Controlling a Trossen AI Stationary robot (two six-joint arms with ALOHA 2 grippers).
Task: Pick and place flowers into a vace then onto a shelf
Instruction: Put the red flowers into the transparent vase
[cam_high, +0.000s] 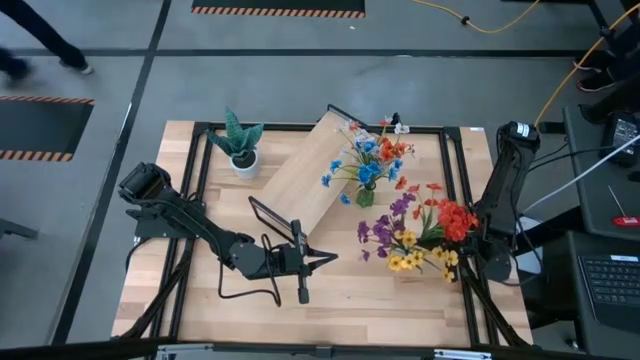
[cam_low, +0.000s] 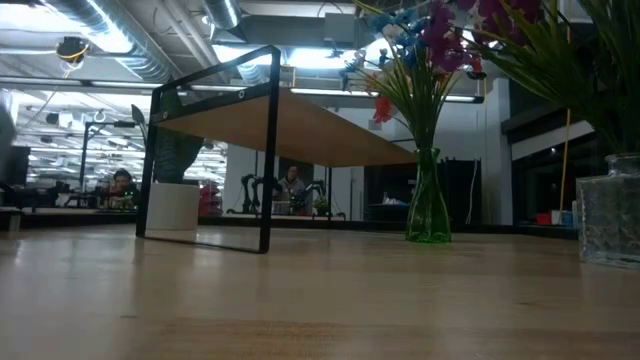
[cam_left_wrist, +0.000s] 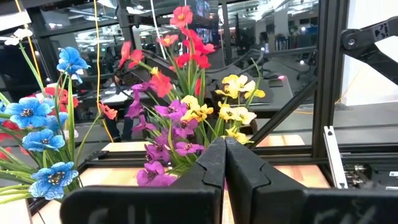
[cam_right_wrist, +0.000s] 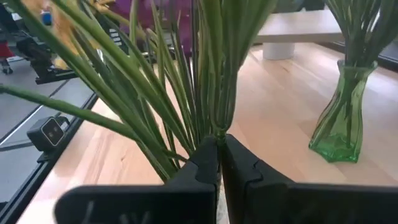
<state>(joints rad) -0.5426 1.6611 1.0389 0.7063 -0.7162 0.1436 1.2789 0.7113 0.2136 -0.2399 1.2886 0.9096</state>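
Flowers (cam_high: 372, 160) with blue and orange blooms stand in the green vase (cam_high: 366, 196), which sits on the table (cam_high: 200, 290) at the end of the slanted shelf (cam_high: 305, 172). A second bunch (cam_high: 425, 232) is upright at the right tool (cam_right_wrist: 219, 163), which is closed on its green stems. The left tool (cam_left_wrist: 225, 163) rests closed and empty, mid-table.

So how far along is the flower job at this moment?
Partly done: a blue-and-orange bunch already stands in the green vase beside the shelf. The right gripper is shut on a second bunch's stems. The left gripper waits, shut. The vase isn't on the shelf yet.
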